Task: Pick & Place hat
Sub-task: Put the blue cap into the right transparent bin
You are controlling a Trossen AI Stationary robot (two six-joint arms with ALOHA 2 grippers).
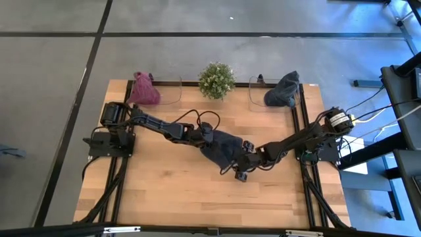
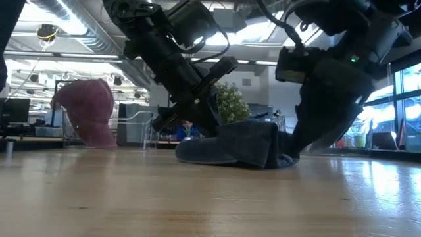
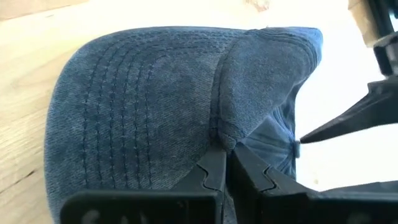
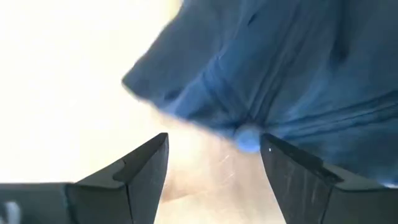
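Note:
A blue denim cap [image 1: 220,146] lies on the wooden table near its middle, crown up on the wood [image 2: 243,145]. My left gripper [image 1: 209,137] reaches in from the table's left and is shut on the cap [image 3: 149,106]. My right gripper [image 1: 242,164] comes from the right, low at the cap's near right side. Its fingers stand open [image 4: 214,149] around the crown's top button [image 4: 247,140]. Whether they touch the cloth, I cannot tell. My left gripper pinches the cap between its two fingers at the seam where the brim meets the crown [image 3: 217,134], on a raised fold of denim. The fingers [image 3: 211,165] come slanting down from the table's left. The cap rests on the table.
At the table's far edge a pink hat [image 1: 143,90] sits on a clear stand at the left, and a dark hat [image 1: 283,90] on another clear stand at the right. A small potted plant [image 1: 216,79] stands between them. Bare wood lies toward the near edge.

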